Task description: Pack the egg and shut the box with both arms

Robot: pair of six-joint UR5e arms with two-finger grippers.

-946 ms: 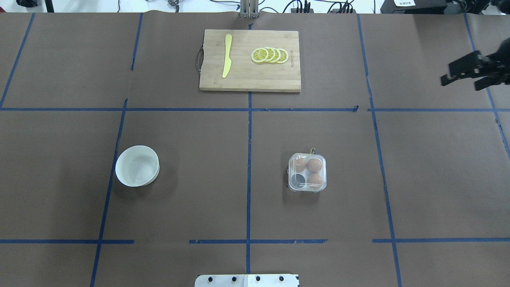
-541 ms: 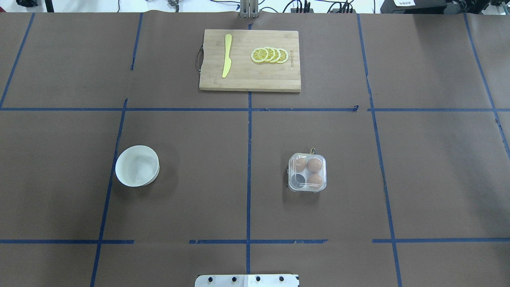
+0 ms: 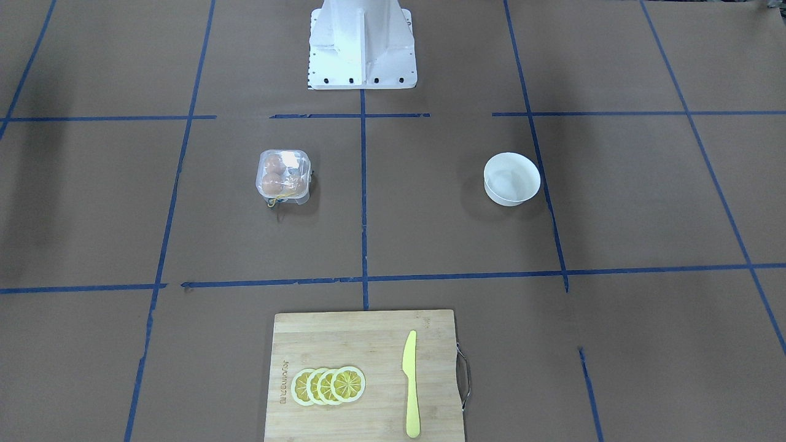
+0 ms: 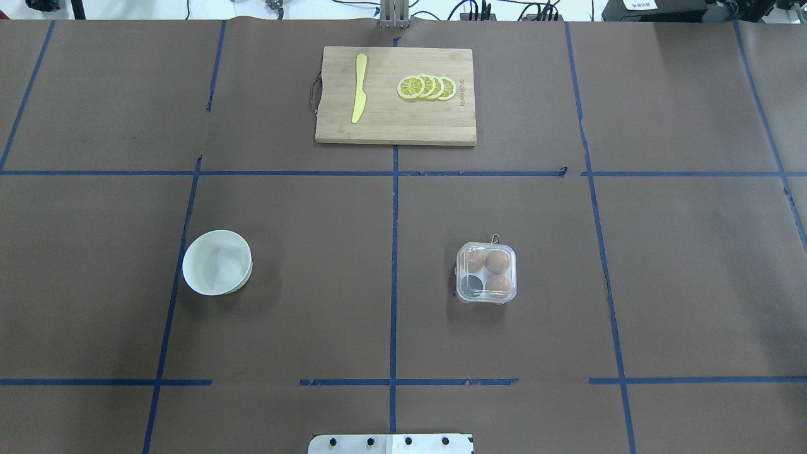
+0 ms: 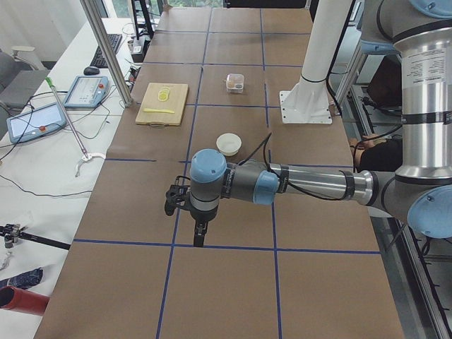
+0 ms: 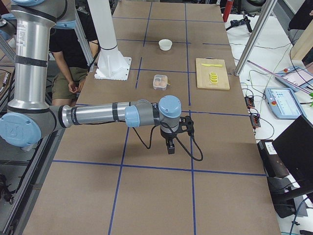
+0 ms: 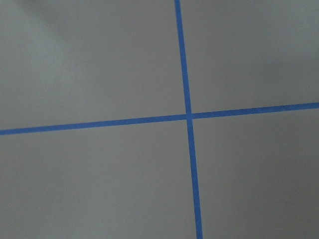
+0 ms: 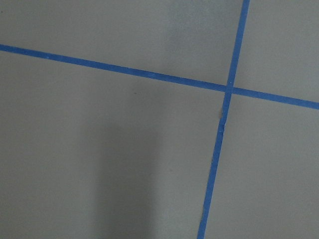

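Observation:
The box (image 4: 486,272) is a clear four-cell carton right of the table's middle, also in the front view (image 3: 283,175). Its lid lies down over it, with a thin yellow band at its far side. Three orange-brown eggs sit inside; one egg (image 4: 497,260) is at the far right, and the near-left cell looks dark and empty. My left gripper (image 5: 200,236) hangs over bare table far out to the left. My right gripper (image 6: 169,147) hangs over bare table far out to the right. I cannot tell whether either is open or shut. Both wrist views show only brown paper and blue tape.
A round white bowl (image 4: 217,261) stands empty left of the middle. A wooden cutting board (image 4: 396,96) at the far side carries a yellow knife (image 4: 359,88) and lemon slices (image 4: 427,87). The white base block (image 3: 361,46) is at the robot's edge.
The right gripper stood at the right edge of the overhead view 0.9 s ago and has moved out of that view. The box, eggs and bowl have not moved.

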